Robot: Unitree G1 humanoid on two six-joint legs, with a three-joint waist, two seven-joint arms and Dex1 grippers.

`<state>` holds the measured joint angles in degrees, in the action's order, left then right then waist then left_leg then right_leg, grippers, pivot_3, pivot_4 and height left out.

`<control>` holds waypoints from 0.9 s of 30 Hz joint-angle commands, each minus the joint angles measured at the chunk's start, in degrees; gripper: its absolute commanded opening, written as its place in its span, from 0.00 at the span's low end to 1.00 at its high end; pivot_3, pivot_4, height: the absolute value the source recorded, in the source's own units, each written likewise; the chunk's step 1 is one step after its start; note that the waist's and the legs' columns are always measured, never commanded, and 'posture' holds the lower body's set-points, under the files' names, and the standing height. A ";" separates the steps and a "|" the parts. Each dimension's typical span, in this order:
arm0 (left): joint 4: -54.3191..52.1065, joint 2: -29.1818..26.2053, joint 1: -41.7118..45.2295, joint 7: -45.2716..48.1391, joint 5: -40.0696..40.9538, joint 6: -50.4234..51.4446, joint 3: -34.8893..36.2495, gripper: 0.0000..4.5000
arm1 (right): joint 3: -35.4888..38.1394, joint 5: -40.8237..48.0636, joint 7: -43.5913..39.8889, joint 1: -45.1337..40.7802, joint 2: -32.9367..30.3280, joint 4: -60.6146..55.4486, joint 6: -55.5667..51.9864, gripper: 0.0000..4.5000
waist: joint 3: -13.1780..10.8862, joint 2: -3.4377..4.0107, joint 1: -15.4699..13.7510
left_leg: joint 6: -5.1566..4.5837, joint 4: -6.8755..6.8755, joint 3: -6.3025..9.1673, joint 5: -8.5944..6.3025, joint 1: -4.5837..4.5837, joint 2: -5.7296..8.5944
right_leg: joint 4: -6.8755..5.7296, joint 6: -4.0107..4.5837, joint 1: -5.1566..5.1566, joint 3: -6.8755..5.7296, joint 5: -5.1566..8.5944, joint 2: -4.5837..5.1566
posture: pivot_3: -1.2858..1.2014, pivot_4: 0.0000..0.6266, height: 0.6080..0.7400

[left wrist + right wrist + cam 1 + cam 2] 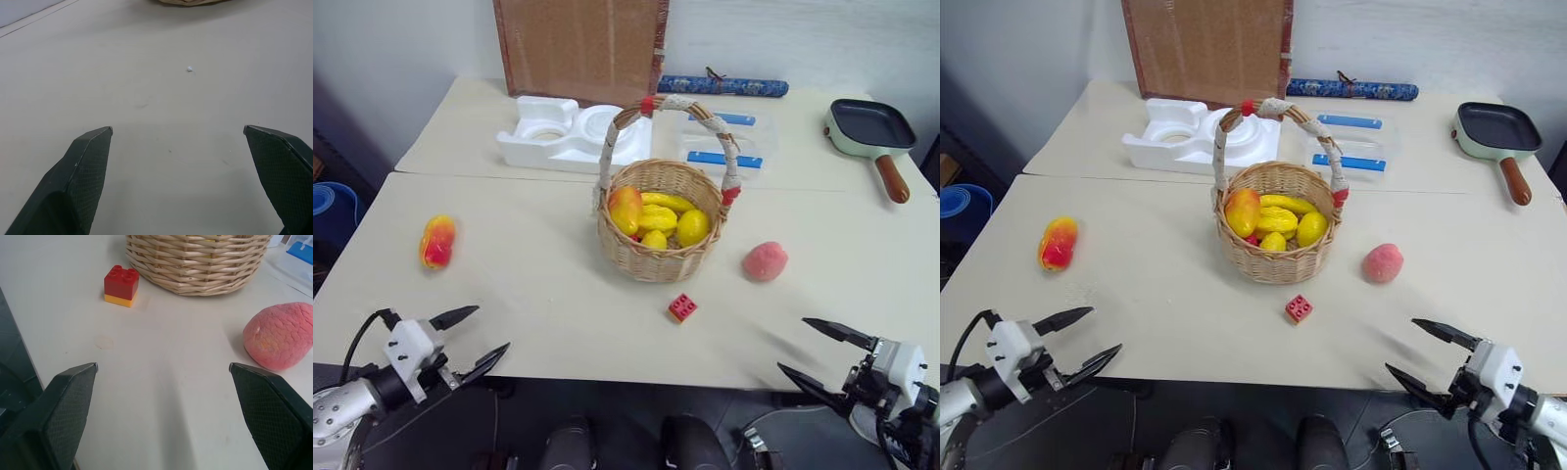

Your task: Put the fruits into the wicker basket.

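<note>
On the nearer of the two pale tables (538, 284), stands upright the wicker basket (658, 257), round and tan, arched handle wrapped in white cord with red bands. Holds already a heap of yellow fruit (664, 217), banana-like and lemon-like pieces, plus one yellow-orange piece with a red blush (626, 209) leaning against the inner wall on the robot's left side; a glimpse of red beneath. Outside the basket, well apart to its left, lies the mango (437, 241) on the bare tabletop. Near the basket on its right, not touching, rests the pink peach (765, 261). Just in front of the basket, sits a small red brick (682, 307) on a yellow base. Behind, on the far table: a white foam tray (558, 134) with round hollows, nothing seen inside; a clear box with blue strips (724, 142); a small black-lined pan (868, 124). Left gripper (470, 342) at the near edge, fingers spread wide, gripping nothing. Right gripper (822, 354) likewise spread wide and empty, aimed toward brick and peach.
</note>
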<state>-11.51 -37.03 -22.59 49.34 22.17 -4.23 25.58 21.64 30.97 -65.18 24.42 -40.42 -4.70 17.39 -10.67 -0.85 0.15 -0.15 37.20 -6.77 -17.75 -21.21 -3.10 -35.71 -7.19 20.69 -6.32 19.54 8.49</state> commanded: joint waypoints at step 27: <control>-12.83 -6.85 8.94 9.99 9.51 13.48 -8.29 1.00 | -17.52 -1.44 16.54 -14.18 2.84 -22.36 -30.09 1.00 | 0.02 -0.03 0.21 | 0.26 0.03 -0.05 0.02 -0.02 -0.11 | -0.10 0.02 0.10 0.08 0.00 -0.06 | 0.52 0.24 1.00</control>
<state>-22.24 -43.60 -13.84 58.64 30.02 8.25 18.47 6.18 30.79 -51.91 11.19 -38.39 -24.21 -9.86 -10.65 -0.88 0.35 0.12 37.24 -6.83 -17.73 -21.26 -3.21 -35.82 -7.17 20.83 -6.25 19.55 8.41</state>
